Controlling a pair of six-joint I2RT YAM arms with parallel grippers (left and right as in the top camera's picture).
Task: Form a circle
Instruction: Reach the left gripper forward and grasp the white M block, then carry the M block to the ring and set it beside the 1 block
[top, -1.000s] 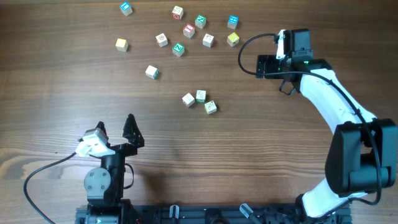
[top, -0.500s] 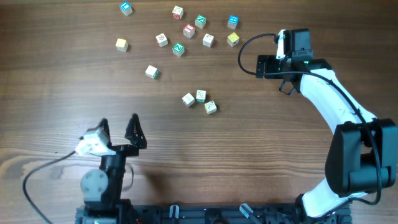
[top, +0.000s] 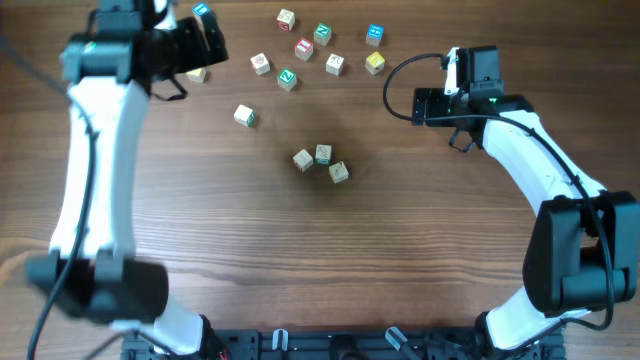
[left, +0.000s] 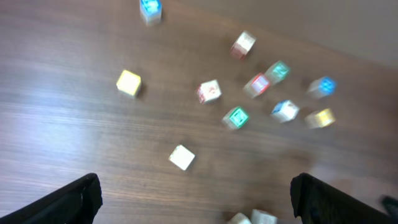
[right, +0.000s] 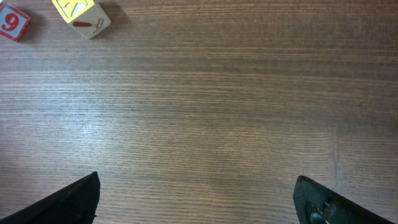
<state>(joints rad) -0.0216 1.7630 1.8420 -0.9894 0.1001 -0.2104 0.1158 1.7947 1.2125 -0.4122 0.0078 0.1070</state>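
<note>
The circle (top: 322, 163) lies apart from both arms; left hand (top: 203, 40) stretched far forward, open; right hand (top: 420, 105) likewise open

Soft even light falling on the table (top: 400, 250), left arm (top: 95, 150) smearing with motion blur, loose cubes (left: 210, 91) blurring in left wrist view

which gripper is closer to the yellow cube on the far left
Left. The left gripper is high above the table but nearer the yellow cube; the right gripper is far off to its right, past the scattered cubes.
</note>
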